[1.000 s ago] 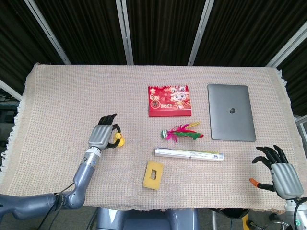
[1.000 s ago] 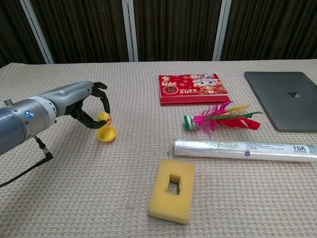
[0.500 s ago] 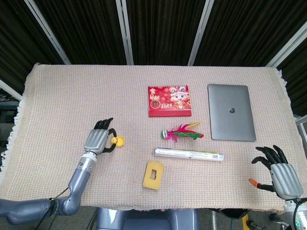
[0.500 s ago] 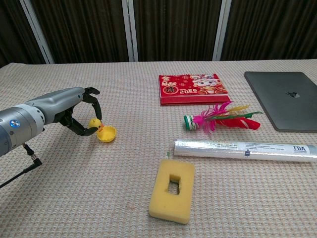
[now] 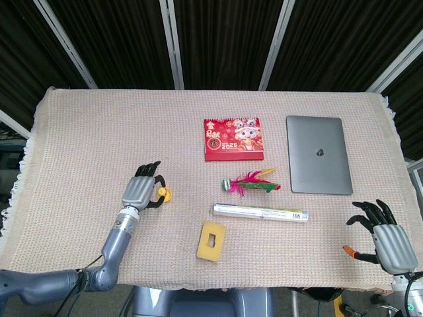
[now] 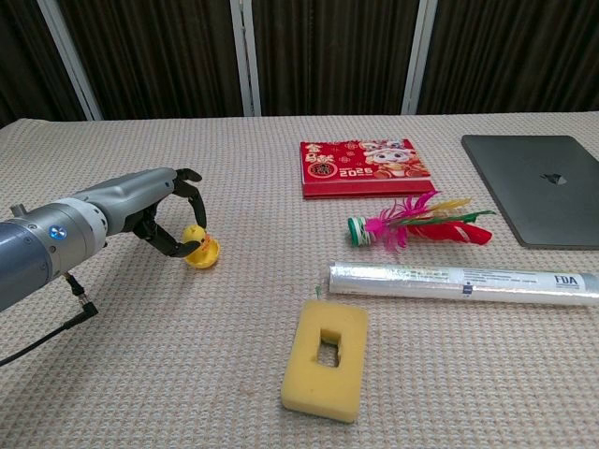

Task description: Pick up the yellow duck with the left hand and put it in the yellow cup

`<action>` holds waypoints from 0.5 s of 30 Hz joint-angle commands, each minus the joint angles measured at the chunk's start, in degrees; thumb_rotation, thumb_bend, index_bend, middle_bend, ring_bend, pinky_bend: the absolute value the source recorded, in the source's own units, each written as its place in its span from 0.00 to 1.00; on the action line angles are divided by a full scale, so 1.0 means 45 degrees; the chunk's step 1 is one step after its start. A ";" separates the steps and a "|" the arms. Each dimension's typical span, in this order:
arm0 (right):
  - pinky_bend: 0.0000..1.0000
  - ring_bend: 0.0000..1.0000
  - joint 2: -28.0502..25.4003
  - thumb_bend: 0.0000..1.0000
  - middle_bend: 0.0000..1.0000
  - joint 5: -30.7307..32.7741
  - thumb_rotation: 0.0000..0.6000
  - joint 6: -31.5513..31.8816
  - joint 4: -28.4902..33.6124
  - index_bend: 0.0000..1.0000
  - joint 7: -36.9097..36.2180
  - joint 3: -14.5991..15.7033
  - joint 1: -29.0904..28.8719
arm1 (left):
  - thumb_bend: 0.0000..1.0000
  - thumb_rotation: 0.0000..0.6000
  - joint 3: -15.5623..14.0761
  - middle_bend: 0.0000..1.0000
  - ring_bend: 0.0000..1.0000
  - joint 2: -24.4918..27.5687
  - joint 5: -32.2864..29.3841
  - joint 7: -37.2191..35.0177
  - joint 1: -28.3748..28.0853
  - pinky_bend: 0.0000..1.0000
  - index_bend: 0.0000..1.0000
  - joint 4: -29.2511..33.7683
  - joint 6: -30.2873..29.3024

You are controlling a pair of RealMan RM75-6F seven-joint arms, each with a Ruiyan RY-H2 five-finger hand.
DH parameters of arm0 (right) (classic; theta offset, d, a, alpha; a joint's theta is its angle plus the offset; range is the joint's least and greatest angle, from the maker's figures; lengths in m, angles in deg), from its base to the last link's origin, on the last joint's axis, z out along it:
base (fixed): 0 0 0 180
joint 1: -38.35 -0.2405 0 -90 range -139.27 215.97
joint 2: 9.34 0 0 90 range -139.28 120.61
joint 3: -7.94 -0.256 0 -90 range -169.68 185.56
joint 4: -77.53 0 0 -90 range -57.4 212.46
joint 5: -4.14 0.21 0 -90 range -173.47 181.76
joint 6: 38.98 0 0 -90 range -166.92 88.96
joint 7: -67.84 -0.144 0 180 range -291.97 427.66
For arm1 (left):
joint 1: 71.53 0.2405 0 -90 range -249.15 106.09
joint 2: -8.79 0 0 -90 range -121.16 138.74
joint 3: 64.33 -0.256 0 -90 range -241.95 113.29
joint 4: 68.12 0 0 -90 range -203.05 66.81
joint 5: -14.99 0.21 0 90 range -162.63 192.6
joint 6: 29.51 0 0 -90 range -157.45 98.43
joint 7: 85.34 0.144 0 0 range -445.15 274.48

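Since half a second ago my left hand (image 6: 164, 217) has slid back right and a bit up the table, and the yellow duck (image 6: 196, 240) is upright in the yellow cup (image 6: 203, 253) again instead of leaning over like it was. So the duck sits in the cup, on the woven tablecloth (image 5: 79, 132), left of centre and well apart from everything else.

From the chest cam my left fingers (image 6: 192, 178) arch over the duck and the thumb comes in low, right against the duck and the cup rim. Whether I'm actually pinching it or just touching, I honestly can't tell from either view. From the head cam most of the duck and cup shows between the thumb and finger.

My right hand (image 5: 386, 238) shows only in the head view, down at the near right corner of the table, fingers spread and holding nothing. There's a small orange bit (image 5: 348, 250) just beside it, can't make out what that is.

Other stuff on the table: red 2026 calendar (image 6: 364, 166) toward the back, grey laptop (image 6: 546, 187) closed on the right, feather shuttlecock (image 6: 412, 226) lying in front of the calendar, a foil roll (image 6: 463, 282) just nearer than that, and a yellow sponge (image 6: 326, 358) with a rectangular hole closest to me.
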 commanded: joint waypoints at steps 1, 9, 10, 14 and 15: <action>0.05 0.12 0.0000 0.02 0.16 -0.0005 1.00 0.0013 -0.0005 0.43 0.0000 0.0000 0.0006 | 0.38 1.00 -0.0015 0.00 0.00 -0.0065 0.0017 0.0030 -0.0022 0.00 0.47 -0.0018 -0.0004; 0.05 0.12 0.0008 0.02 0.16 -0.0029 1.00 0.0075 -0.0002 0.43 0.0013 0.0006 0.0034 | 0.38 1.00 -0.0017 0.00 0.00 -0.0080 -0.0028 0.0097 -0.0006 0.00 0.47 0.0023 -0.0036; 0.05 0.12 0.0012 0.02 0.16 -0.0023 1.00 0.0073 -0.0008 0.43 0.0017 0.0003 0.0034 | 0.38 1.00 -0.0005 0.00 0.00 -0.0068 -0.0070 0.0090 0.0002 0.00 0.47 0.0038 -0.0022; 0.05 0.12 0.0011 0.02 0.16 -0.0023 1.00 0.0065 -0.0007 0.43 0.0017 0.0003 0.0030 | 0.38 1.00 -0.0030 0.00 0.00 -0.0054 -0.0085 0.0087 0.0029 0.00 0.47 0.0068 -0.0022; 0.05 0.12 0.0011 0.02 0.16 -0.0022 1.00 0.0065 -0.0005 0.43 0.0017 0.0001 0.0029 | 0.38 1.00 -0.0043 0.00 0.00 -0.0051 -0.0082 0.0093 0.0038 0.00 0.47 0.0077 -0.0030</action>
